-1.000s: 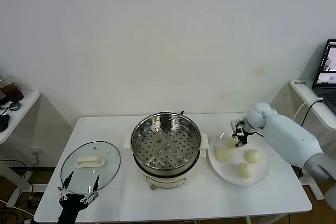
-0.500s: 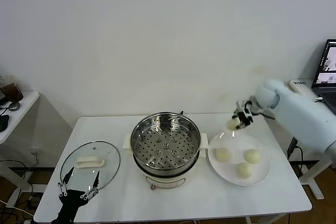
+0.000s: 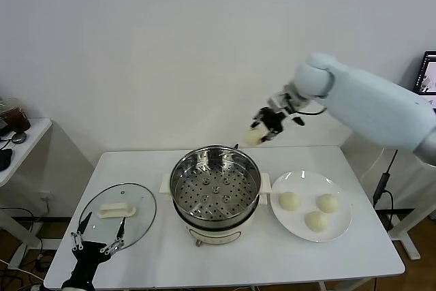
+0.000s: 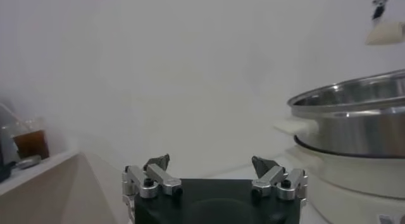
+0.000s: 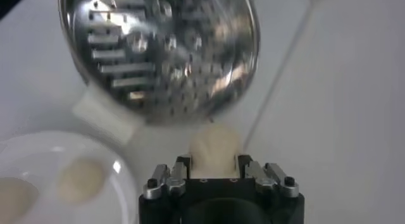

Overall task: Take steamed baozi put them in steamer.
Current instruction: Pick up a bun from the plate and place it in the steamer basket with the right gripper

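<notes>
The right pincer (image 3: 261,129) is clamped on a steamed baozi (image 3: 253,137), in the air above the steamer's (image 3: 215,189) far rim. The left pincer (image 3: 97,238) hangs apart at the tabletop's (image 3: 354,253) near left corner, by the glass lid (image 3: 117,213).

Shiny silver steamer (image 3: 215,185) with a hole-dotted tray and cream-white base; to its right a white plate (image 3: 340,226) bearing three cream-white baozi (image 3: 289,200), a fourth cream-white bun (image 5: 215,146) between the black-and-silver right gripper (image 3: 262,127); to its left a clear glass lid (image 3: 117,215) with white handle.
</notes>
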You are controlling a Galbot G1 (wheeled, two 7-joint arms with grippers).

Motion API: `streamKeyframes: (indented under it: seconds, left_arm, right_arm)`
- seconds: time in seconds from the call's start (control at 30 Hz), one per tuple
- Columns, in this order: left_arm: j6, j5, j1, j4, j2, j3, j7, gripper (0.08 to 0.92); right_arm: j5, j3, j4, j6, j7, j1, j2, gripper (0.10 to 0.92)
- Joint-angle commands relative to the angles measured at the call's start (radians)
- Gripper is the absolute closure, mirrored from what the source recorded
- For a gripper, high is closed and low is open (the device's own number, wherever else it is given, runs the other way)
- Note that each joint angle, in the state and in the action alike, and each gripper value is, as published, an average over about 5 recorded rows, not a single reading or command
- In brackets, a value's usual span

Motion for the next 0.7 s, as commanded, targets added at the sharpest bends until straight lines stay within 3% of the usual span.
streamKeyframes:
  seconds: [0.03, 0.27, 0.7]
  left_arm:
    - [0.001, -0.003, -0.002, -0.001, 0.003, -0.004, 0.0, 0.177]
    - [0.003, -0.007, -0.003, 0.0, 0.002, -0.02, -0.001, 0.177]
    - [0.0, -0.009, -0.009, 0.01, -0.009, -0.021, -0.001, 0.177]
  right_arm:
    - [-0.107, -0.104, -0.044, 0.233, 0.025, -0.026, 0.203, 0.558]
    - [-0.398, -0.055, -0.199, 0.395, 0.106, -0.118, 0.259, 0.555]
    - [-0.663, 0.054, -0.291, 0.516, 0.201, -0.208, 0.273, 0.524]
